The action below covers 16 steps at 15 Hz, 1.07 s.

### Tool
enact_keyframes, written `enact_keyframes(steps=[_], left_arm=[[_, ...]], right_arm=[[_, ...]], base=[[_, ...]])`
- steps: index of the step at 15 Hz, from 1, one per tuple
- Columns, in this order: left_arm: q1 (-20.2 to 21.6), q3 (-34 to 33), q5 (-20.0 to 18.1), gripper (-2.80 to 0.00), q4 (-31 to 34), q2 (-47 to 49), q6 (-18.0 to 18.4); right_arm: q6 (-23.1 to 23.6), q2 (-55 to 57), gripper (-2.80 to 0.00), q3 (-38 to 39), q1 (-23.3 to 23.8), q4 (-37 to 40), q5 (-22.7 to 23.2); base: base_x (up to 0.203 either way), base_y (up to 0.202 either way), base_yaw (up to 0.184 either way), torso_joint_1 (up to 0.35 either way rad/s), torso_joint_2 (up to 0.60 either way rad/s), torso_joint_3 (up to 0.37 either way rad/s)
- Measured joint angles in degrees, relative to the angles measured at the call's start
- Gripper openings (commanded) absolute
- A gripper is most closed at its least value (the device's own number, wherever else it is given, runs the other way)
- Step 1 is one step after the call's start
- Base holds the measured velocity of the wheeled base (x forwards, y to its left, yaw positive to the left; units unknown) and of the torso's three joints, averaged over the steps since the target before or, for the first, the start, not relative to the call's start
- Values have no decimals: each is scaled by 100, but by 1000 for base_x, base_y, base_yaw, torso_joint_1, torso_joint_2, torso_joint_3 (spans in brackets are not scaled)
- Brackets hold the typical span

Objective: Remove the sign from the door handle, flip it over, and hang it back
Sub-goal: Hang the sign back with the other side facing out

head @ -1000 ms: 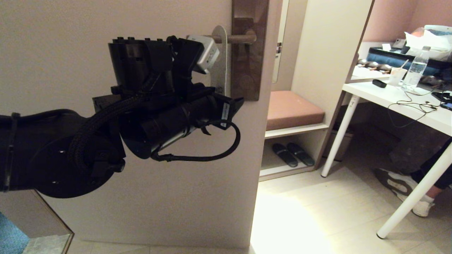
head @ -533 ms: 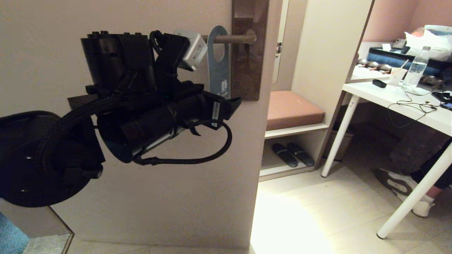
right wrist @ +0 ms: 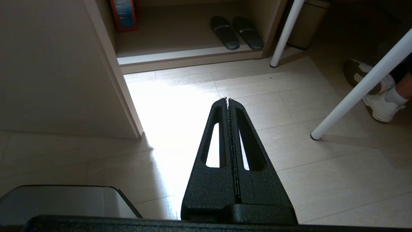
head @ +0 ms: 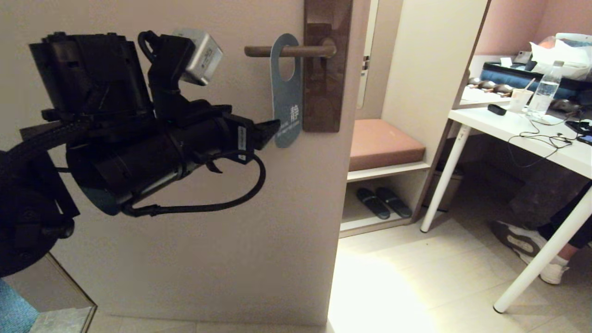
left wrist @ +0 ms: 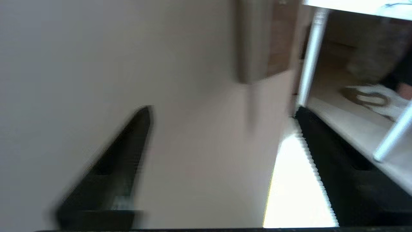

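The sign [head: 286, 106] hangs by its oval hole on the door handle [head: 259, 51], blue side facing out, just left of the brown backplate [head: 326, 83]. It hangs free; nothing holds it. My left gripper [head: 268, 132] is left of the sign's lower end and apart from it. In the left wrist view the left gripper [left wrist: 222, 112] is open and empty, with its fingers spread wide in front of the door. My right gripper [right wrist: 228, 100] is shut and empty, low down and pointing at the floor.
The door's edge [head: 340, 208] is right of the handle. Past it are a cushioned bench [head: 384, 143] with slippers [head: 384, 202] beneath, a white table [head: 532, 138] with a bottle [head: 545, 95], and a person's shoe [head: 522, 240]. A bin [right wrist: 64, 199] stands under the table.
My left arm has drawn back to the left, away from the handle. The sign, edge-on and white a second ago, now hangs free with its blue side out.
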<state>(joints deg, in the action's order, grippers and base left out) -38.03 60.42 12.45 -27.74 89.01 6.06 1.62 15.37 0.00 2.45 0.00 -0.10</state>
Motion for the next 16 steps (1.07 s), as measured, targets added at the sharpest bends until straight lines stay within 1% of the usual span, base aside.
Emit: enact_keyframes(steps=[3, 8, 12, 16], left_arm=[[233, -33, -13, -280, -36, -75, 2], [283, 17, -29, -280, -38, -47, 33], [202, 490, -29, -280, -35, 315, 37], [-6, 1039, -32, -280, -31, 846, -5]], right_arm=[[0, 0, -280, 0, 0, 0, -3], [1, 0, -280, 0, 0, 0, 0], [2, 0, -280, 0, 2, 0, -1], [0, 0, -280, 0, 0, 0, -3]], base=[[0, 0, 0, 0, 0, 0], [0, 0, 0, 0, 0, 0], [0, 0, 0, 0, 0, 0], [0, 0, 0, 0, 0, 0]])
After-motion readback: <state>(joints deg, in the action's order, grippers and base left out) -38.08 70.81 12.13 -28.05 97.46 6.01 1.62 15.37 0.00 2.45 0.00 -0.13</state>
